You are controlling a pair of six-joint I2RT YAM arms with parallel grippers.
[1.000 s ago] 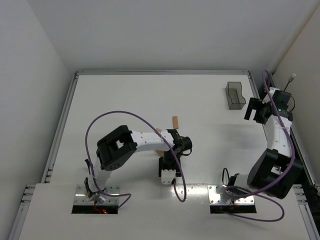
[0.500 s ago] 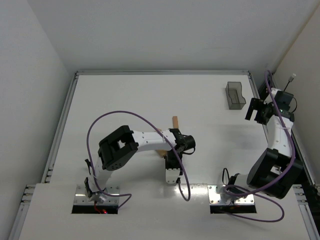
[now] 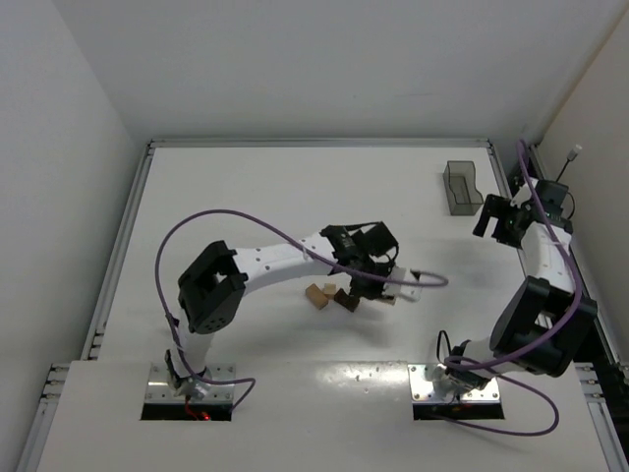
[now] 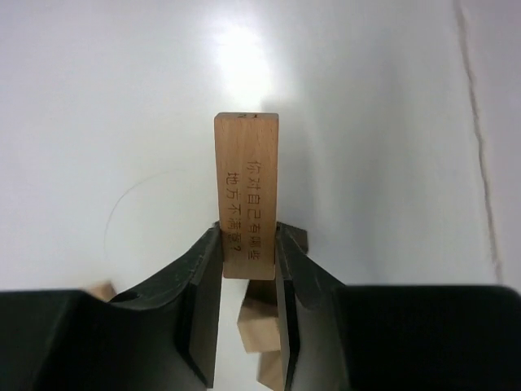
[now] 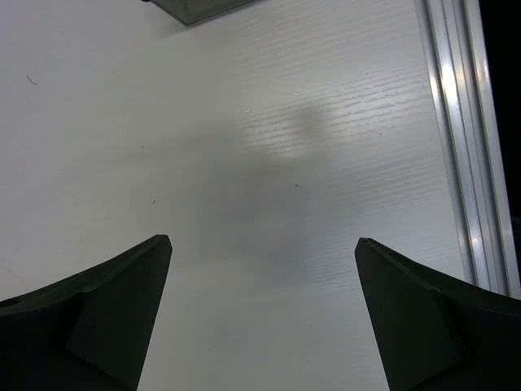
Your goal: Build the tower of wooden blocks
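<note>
My left gripper is shut on a long tan wood block with engraved writing, which sticks out ahead of the fingers. In the top view this gripper hangs over mid-table, pointing right. Loose wood blocks lie under and behind it: a tan one, a dark brown one, and in the left wrist view a tan one below the fingers. No tower shows in any view. My right gripper stands open over bare table at the far right.
A smoky translucent bin stands at the back right, its corner just ahead of the right gripper. An aluminium rail runs along the table's right edge. The left arm's purple cable loops over mid-table.
The left arm swung from the near edge back and to the right, its jaws closing on the way. The upright block at mid-table is now covered by that arm. The right arm barely moved.
</note>
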